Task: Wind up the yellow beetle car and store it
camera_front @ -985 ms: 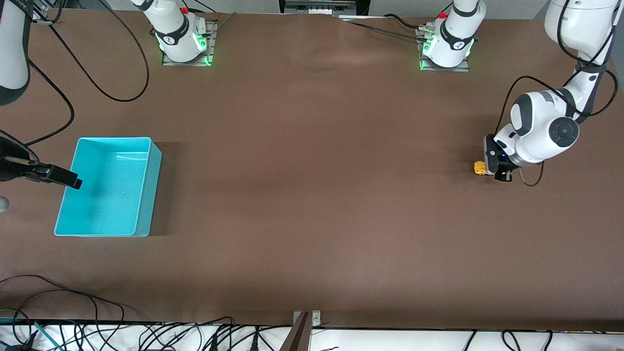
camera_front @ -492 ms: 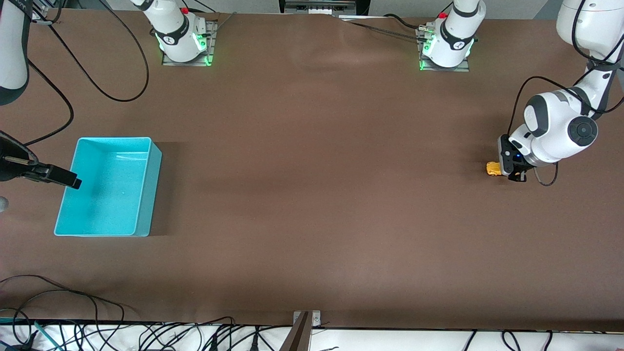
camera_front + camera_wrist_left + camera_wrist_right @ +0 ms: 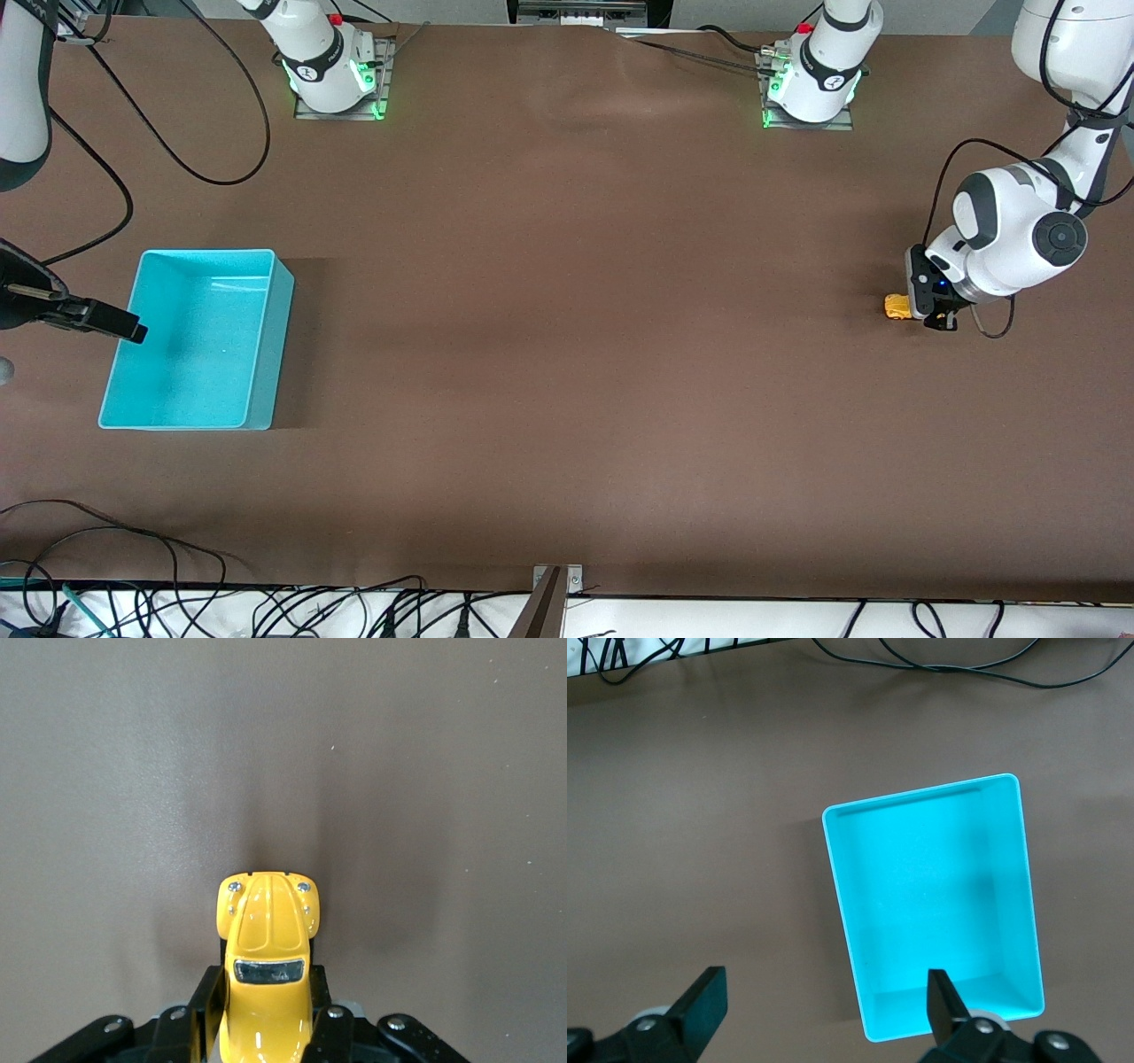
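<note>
The yellow beetle car point(image 3: 895, 307) stands on the brown table at the left arm's end. My left gripper point(image 3: 912, 308) is low at the table and shut on the car's rear half. In the left wrist view the car point(image 3: 266, 926) points away from the gripper point(image 3: 264, 988), with a black finger on each side. The cyan bin point(image 3: 283, 337) is open-topped and empty and stands at the right arm's end. My right gripper point(image 3: 133, 330) waits open and empty over the bin's outer rim. In the right wrist view it point(image 3: 824, 983) spans the bin's point(image 3: 837, 877) corner and bare table.
Black cables point(image 3: 177, 159) loop over the table near the right arm's base. More cables point(image 3: 133, 540) lie along the table's edge nearest the front camera. The two arm bases point(image 3: 332, 71) stand at the edge farthest from that camera.
My left gripper has dragged the car along the table toward the left arm's end, then come to rest. The right gripper has not moved.
</note>
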Robot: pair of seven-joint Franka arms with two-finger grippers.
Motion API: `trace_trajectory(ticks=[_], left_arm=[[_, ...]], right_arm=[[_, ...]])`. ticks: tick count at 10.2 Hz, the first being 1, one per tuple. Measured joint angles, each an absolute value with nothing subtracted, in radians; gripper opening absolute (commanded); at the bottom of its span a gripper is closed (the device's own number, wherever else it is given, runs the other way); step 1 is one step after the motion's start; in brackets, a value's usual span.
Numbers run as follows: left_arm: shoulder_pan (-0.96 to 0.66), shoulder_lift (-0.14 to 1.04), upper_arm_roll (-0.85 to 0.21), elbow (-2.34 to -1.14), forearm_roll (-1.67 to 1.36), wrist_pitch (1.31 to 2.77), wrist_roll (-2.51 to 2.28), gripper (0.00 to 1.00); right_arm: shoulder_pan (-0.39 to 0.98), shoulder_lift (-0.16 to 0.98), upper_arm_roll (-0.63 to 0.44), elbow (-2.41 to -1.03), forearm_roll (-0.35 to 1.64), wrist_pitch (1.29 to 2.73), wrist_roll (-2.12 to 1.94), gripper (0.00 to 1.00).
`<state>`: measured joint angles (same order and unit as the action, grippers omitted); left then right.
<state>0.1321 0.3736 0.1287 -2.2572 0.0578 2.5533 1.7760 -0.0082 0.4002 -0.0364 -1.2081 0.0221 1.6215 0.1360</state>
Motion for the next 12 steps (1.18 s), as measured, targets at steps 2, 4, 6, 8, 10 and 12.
trace_trajectory(ticks=[2,4,6,8,10,12], left_arm=[[0.132,0.374,0.129,-2.257,0.058,2.553,1.775,0.06],[0.133,0.375,0.135,-2.254,0.058,2.553,1.751,0.05],[0.133,0.378,0.142,-2.25,0.058,2.554,1.736,0.21],[0.133,0.379,0.144,-2.249,0.058,2.554,1.735,0.33],[0.133,0.379,0.144,-2.249,0.058,2.554,1.735,0.49],[0.134,0.395,0.145,-2.248,0.058,2.56,1.732,0.69]], right_arm=[[-0.009,0.401,-0.037,-1.21,0.022,1.621,0.136,1.0],[-0.008,0.403,-0.036,-1.216,0.022,1.622,0.136,1.0],[-0.008,0.409,-0.036,-1.219,0.022,1.622,0.136,1.0],[-0.005,0.413,-0.036,-1.219,0.022,1.622,0.136,1.0],[-0.002,0.416,-0.036,-1.219,0.022,1.622,0.136,1.0],[0.0,0.418,-0.036,-1.219,0.022,1.623,0.136,1.0]])
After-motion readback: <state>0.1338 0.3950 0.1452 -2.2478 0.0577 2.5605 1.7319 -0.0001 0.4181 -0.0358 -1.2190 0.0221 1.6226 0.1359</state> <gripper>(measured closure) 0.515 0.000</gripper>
